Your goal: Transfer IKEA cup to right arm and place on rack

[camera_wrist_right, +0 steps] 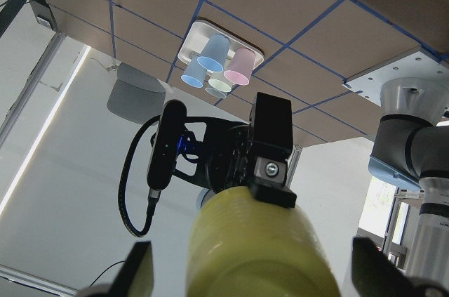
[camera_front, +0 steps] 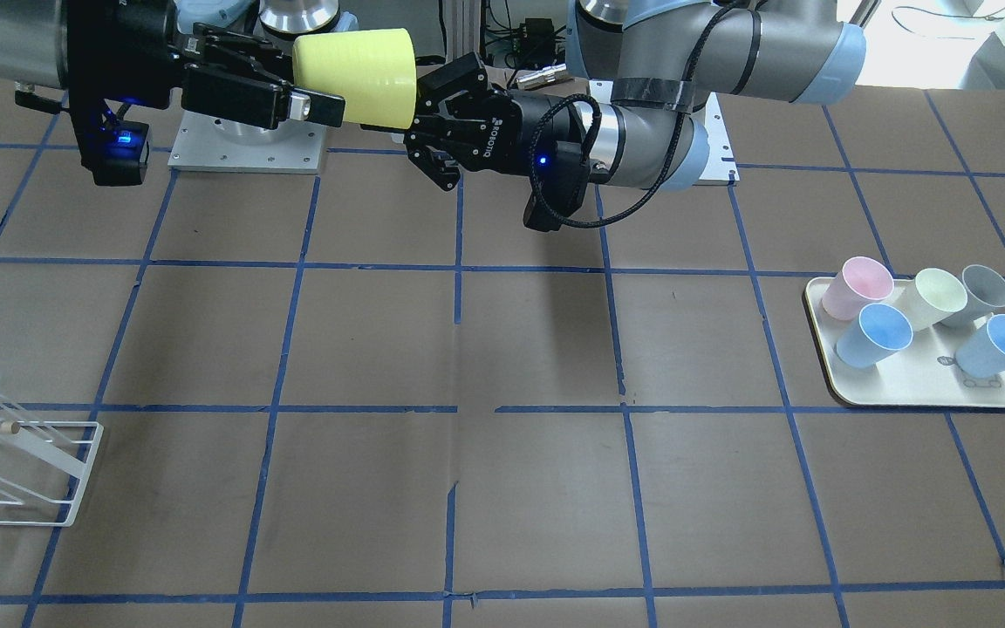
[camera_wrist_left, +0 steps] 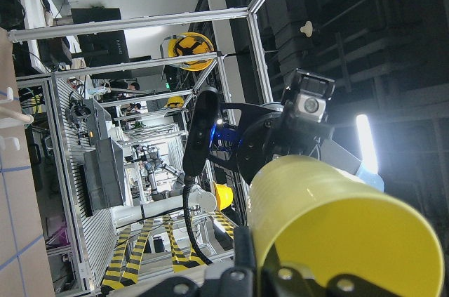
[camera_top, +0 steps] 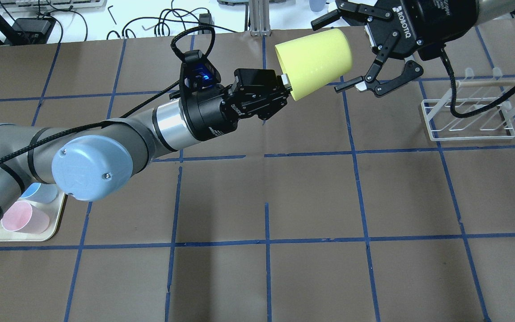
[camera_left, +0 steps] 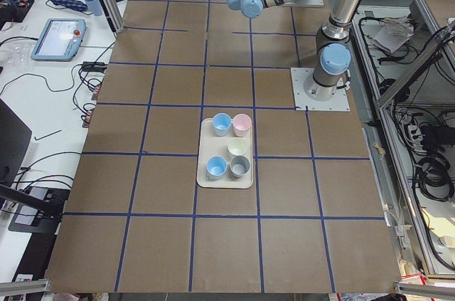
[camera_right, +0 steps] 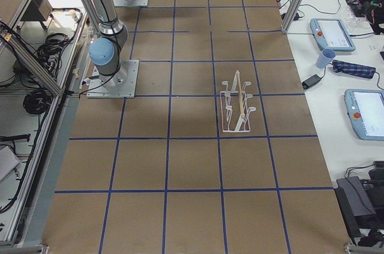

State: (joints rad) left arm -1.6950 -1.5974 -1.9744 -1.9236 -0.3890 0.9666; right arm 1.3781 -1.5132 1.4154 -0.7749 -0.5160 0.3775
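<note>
The bright yellow IKEA cup [camera_top: 313,62] hangs on its side in the air over the far middle of the table; it also shows in the front view [camera_front: 354,74]. My left gripper [camera_top: 284,87] is shut on the cup's wide rim, with one finger inside. My right gripper [camera_top: 324,56] is open, its two fingers straddling the cup's narrow base end without touching it. In the right wrist view the cup [camera_wrist_right: 259,248] sits between the spread fingers. In the left wrist view the cup [camera_wrist_left: 337,227] hides most of the right gripper. The white wire rack [camera_top: 467,116] stands empty on the right.
A cream tray [camera_front: 912,384] on the robot's left holds several pastel cups: light-blue [camera_front: 876,336], pink [camera_front: 856,286], pale cream [camera_front: 934,296], grey [camera_front: 982,292]. The brown table [camera_top: 311,192] has blue tape grid lines. The rack also shows in the front view [camera_front: 23,462].
</note>
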